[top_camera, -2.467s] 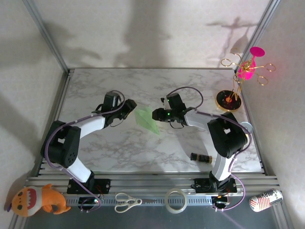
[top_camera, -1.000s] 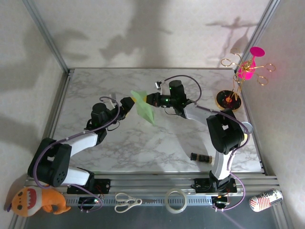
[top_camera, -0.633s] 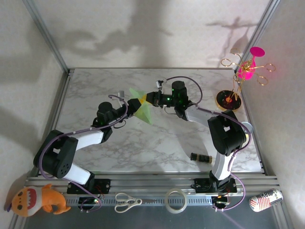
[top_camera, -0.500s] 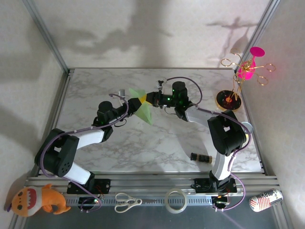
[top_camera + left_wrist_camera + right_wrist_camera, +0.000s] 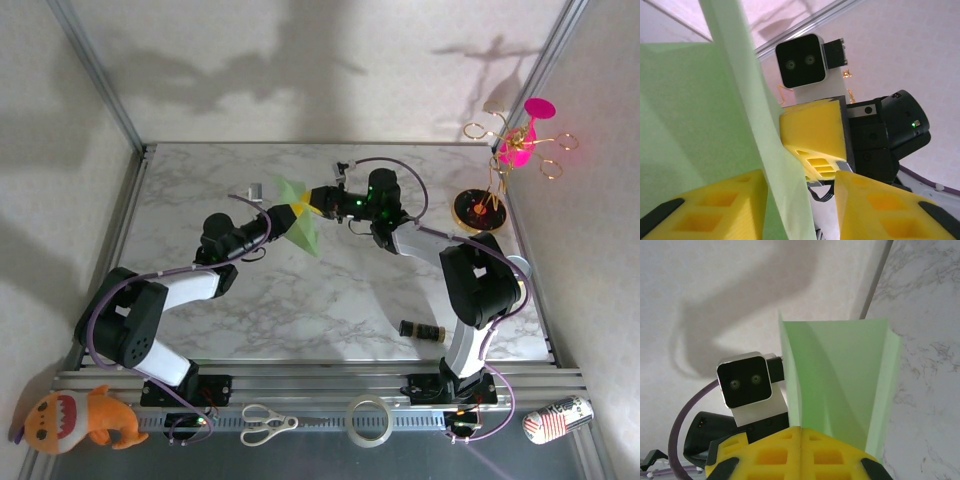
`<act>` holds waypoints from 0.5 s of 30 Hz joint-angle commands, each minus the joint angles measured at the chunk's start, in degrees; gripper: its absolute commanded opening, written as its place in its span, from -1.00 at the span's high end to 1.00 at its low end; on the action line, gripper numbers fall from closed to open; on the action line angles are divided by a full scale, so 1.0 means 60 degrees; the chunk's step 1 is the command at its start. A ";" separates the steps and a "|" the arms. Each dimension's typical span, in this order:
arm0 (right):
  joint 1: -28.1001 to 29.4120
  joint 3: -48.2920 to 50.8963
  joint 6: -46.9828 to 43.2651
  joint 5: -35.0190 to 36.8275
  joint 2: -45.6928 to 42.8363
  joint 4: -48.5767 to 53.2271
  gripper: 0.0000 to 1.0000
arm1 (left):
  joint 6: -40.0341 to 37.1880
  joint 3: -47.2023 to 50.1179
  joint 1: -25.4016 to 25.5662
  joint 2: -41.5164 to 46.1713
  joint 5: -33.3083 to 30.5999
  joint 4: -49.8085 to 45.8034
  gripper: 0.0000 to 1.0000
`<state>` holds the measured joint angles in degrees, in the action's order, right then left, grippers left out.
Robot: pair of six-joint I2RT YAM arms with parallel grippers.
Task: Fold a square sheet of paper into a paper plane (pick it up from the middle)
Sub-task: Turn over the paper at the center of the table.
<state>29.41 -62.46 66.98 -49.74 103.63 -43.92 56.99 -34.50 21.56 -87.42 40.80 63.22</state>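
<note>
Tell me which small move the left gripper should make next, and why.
Probably close the left gripper on the folded green paper: its yellow fingers straddle a flap with a gap on one side, while the shut right gripper holds the paper.

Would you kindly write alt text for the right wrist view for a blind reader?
The yellow right gripper, shut, pinches a folded light green paper sheet that rises upward. Behind are the left arm's wrist camera, white wall and marble table.

We see a white marble-patterned counter (image 5: 330,310) boxed in by pale textured walls (image 5: 300,70) that carry soft shadows, with metal corner posts (image 5: 97,75).
</note>
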 commanded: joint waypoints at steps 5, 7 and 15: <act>-0.0057 0.0069 0.0365 -0.0319 -0.0200 -0.0666 0.86 | -0.0077 -0.0156 0.0068 -0.0293 0.0084 0.0801 0.42; -0.0102 0.0096 0.0379 -0.0325 -0.0236 -0.0688 0.85 | -0.0009 -0.0280 0.0068 -0.0372 0.0074 0.0840 0.49; -0.0336 0.0161 -0.0568 0.0181 -0.0700 0.0544 0.48 | -0.0245 -0.0445 -0.0004 -0.0346 -0.0175 0.0453 0.87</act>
<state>28.45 -62.33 67.35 -49.89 102.80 -44.01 56.97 -35.29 21.56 -89.78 40.49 64.86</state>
